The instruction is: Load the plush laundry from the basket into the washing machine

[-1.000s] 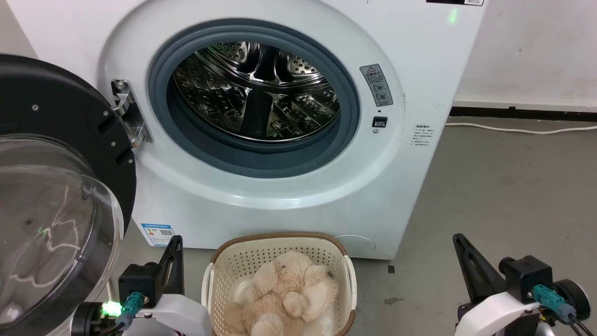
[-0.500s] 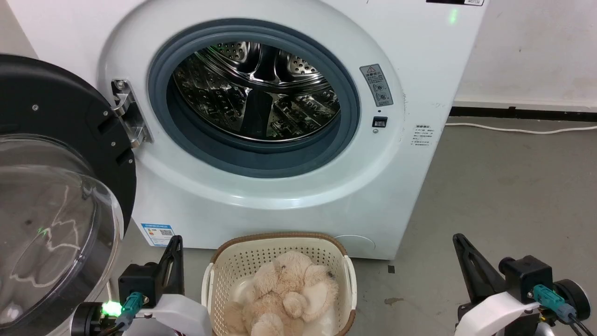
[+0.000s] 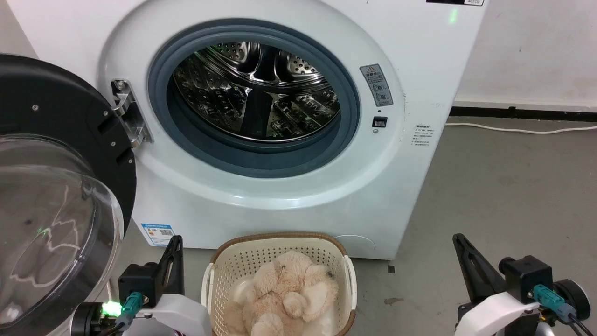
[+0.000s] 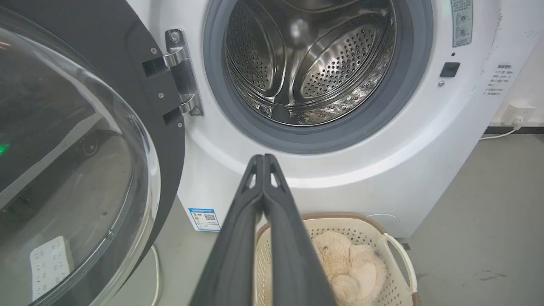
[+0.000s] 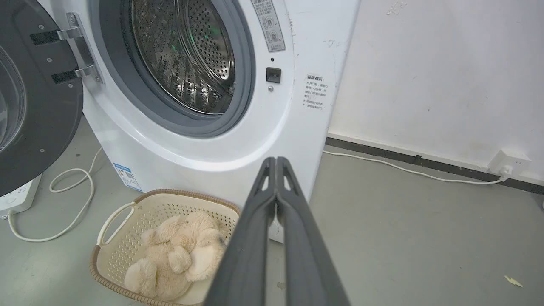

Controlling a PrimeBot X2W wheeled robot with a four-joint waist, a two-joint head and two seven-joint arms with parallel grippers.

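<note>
The white washing machine (image 3: 410, 70) fills the upper frame, its round opening toward 12 o'clock showing the shiny steel drum (image 3: 256, 88). Its door (image 3: 51, 186) hangs open at 9 o'clock, clear bulge facing out. At 6 o'clock the basket (image 3: 280, 235) sits on the grey floor (image 3: 503, 186) just before the machine, with the plush toy (image 3: 284, 294) curled inside. The left pincer (image 3: 176, 245) rises at 7 o'clock beside the basket, the right pincer (image 3: 461, 242) at 4 o'clock, well apart from it.

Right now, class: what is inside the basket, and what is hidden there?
A fluffy cream plush toy lies curled inside the basket, against its perforated walls. The toy covers most of the floor, so anything beneath it cannot be seen.
</note>
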